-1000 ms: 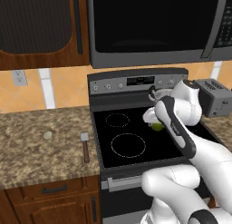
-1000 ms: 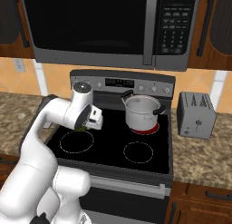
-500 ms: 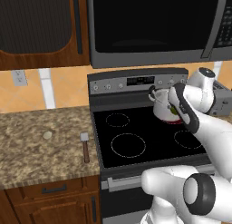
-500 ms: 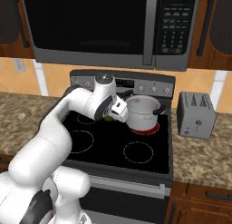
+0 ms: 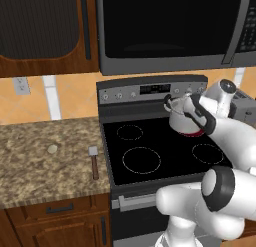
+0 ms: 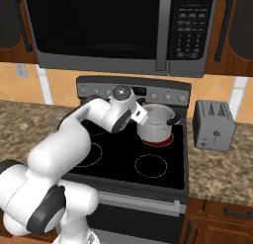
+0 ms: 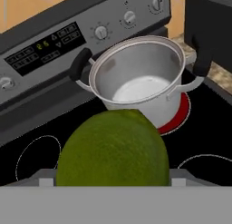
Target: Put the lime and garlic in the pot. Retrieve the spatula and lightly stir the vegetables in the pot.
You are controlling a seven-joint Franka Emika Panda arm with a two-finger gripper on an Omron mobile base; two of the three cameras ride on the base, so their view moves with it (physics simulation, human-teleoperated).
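Observation:
The bright-green lime (image 7: 113, 148) looms at the bottom of the hand view, held in my shut gripper and hiding its tips. Just beyond it stands the silver pot (image 7: 149, 105) with nothing inside, on the glowing red back-right burner. From the base views my gripper (image 6: 141, 114) hangs beside the pot (image 6: 157, 123) at its left rim, seen from the other side as gripper (image 5: 171, 103) against pot (image 5: 181, 123). The off-white garlic (image 5: 52, 149) lies on the granite counter left of the stove. The spatula (image 5: 93, 161) lies near it, blade toward the wall.
A grey toaster (image 6: 214, 125) stands on the counter right of the black stove top (image 6: 123, 156). A microwave (image 6: 113, 30) hangs low over the stove, with the control panel (image 7: 68, 32) right behind the pot.
My arm has swung right from over the stove's middle to the pot's left side, carrying the lime. Garlic and spatula have stayed put.

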